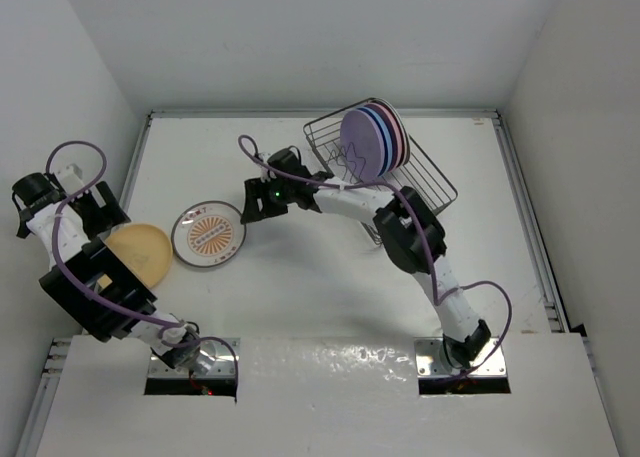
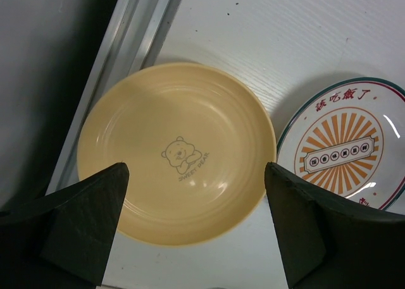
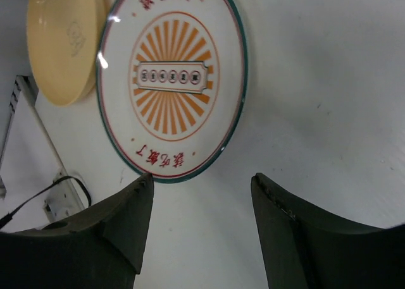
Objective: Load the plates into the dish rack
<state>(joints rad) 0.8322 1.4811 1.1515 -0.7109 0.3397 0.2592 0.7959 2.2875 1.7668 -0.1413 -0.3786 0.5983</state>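
Observation:
Two plates lie flat on the table at the left: a yellow-orange plate [image 1: 140, 255] with a bear print [image 2: 177, 153] and, to its right, an orange sunburst plate [image 1: 209, 234] [image 3: 171, 80]. My left gripper [image 1: 108, 219] [image 2: 196, 175] hovers open above the yellow plate's near half, holding nothing. My right gripper [image 1: 255, 203] [image 3: 202, 181] is open over bare table just beside the sunburst plate's rim. The dish rack [image 1: 437, 184] stands at the back right. Several plates stand upright in it, the purple one [image 1: 361, 143] in front.
A raised metal rail [image 2: 126, 55] runs along the table's left edge, close to the yellow plate. White walls enclose the table on three sides. A mounting plate with a black cable [image 3: 63, 197] lies near the front edge.

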